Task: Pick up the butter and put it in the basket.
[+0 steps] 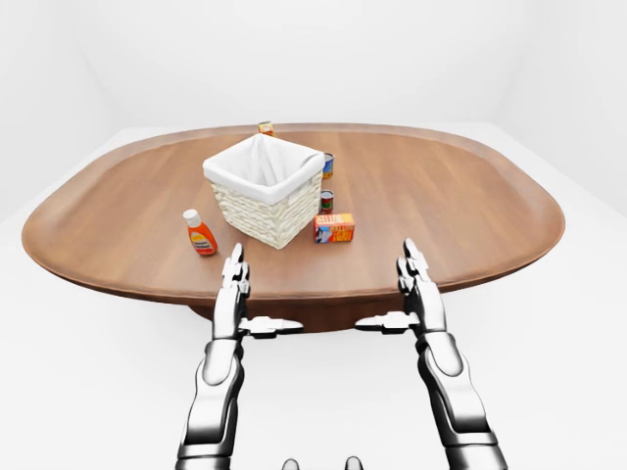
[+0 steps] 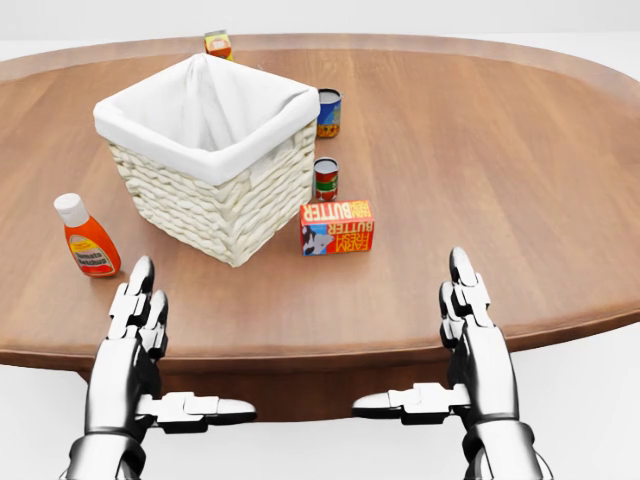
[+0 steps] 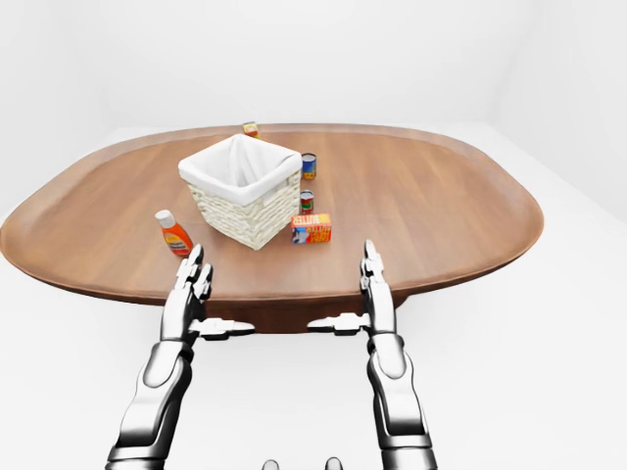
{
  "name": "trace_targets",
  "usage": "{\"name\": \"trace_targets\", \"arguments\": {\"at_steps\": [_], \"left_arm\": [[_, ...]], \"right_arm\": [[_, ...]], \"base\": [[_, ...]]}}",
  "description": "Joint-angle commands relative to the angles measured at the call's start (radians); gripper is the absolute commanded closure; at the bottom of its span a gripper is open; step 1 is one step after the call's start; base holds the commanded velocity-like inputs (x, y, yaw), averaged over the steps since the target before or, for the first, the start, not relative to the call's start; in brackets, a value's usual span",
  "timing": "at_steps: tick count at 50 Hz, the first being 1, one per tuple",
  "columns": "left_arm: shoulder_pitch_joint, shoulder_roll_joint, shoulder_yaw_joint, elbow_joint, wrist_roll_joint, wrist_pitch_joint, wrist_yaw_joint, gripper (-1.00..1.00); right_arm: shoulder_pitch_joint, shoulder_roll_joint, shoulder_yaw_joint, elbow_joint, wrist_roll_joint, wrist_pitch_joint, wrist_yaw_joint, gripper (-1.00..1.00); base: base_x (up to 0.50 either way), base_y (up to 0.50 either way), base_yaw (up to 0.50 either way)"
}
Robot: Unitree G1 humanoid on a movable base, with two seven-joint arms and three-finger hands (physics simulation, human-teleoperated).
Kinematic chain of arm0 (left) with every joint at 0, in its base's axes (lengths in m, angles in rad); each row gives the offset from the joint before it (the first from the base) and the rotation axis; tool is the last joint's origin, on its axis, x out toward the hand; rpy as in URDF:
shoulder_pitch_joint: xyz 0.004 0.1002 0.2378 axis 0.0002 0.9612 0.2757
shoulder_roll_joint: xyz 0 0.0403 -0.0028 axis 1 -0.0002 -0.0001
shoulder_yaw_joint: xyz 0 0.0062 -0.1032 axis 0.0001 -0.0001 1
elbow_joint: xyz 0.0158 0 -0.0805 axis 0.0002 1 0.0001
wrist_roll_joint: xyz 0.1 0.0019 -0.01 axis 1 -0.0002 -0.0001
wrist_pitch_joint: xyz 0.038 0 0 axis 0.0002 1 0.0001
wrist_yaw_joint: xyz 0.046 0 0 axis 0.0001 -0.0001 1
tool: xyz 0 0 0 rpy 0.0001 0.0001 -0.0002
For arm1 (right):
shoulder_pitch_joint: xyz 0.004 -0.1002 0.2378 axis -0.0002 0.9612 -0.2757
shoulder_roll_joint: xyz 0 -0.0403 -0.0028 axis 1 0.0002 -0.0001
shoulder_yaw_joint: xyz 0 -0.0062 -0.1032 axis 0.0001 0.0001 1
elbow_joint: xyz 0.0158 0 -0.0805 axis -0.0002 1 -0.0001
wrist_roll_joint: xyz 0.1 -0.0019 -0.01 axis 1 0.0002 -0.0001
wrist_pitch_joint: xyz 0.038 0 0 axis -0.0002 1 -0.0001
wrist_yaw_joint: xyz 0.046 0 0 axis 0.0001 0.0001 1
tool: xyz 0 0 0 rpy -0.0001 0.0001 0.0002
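The butter [image 2: 337,227] is a small orange and blue box lying on the wooden table, just right of the basket [image 2: 210,155], a white wicker one with a white cloth liner. My left hand [image 2: 140,330] hovers open at the table's near edge, below the basket. My right hand [image 2: 465,325] is open too, at the near edge, below and right of the butter. Both hands have fingers stretched up and thumbs pointing inward. Neither touches anything.
An orange bottle with a white cap [image 2: 88,238] stands left of the basket. Two small cans [image 2: 326,180] [image 2: 328,112] stand above the butter. A small carton [image 2: 217,44] sits past the basket. The oval table [image 1: 470,196] is broad, bare wood to the right.
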Motion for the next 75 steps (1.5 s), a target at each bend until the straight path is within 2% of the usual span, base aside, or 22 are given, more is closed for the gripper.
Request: {"name": "trace_targets", "arguments": {"at_steps": [1, 17, 41, 52, 55, 58, 75], "left_arm": [[0.008, 0.012, 0.024, -0.020, -0.018, 0.017, -0.028, -1.00], [0.012, 0.011, 0.025, -0.023, -0.023, 0.021, -0.034, -1.00], [0.011, 0.012, 0.029, -0.018, -0.032, 0.020, -0.040, -1.00], [-0.006, 0.019, 0.047, -0.017, -0.050, 0.038, -0.035, -1.00], [-0.009, 0.022, 0.055, -0.033, -0.058, 0.054, -0.033, -1.00], [-0.019, 0.028, 0.066, -0.054, -0.074, 0.082, -0.037, -1.00], [-0.129, 0.066, 0.111, -0.104, -0.100, 0.082, -0.007, -1.00]], "right_arm": [[0.003, -0.012, -0.021, -0.025, 0.013, 0.015, 0.028, -1.00], [-0.003, -0.011, -0.020, -0.014, 0.004, 0.022, 0.023, -1.00], [-0.002, -0.010, -0.020, -0.013, -0.005, 0.034, 0.018, -1.00], [-0.014, -0.015, -0.023, -0.022, -0.007, 0.065, 0.016, -1.00], [-0.020, -0.017, -0.017, -0.033, -0.008, 0.082, 0.030, -1.00], [-0.042, -0.017, -0.022, -0.041, -0.020, 0.083, 0.012, -1.00], [-0.168, -0.059, -0.063, -0.080, 0.020, 0.083, 0.061, -1.00]], "base": [[0.00, 0.00, 0.00], [0.00, 0.02, 0.00], [0.00, 0.49, 0.00], [0.00, 0.09, 0.00], [0.00, 0.00, 0.00], [0.00, 0.00, 0.00], [0.00, 0.00, 0.00]]}}
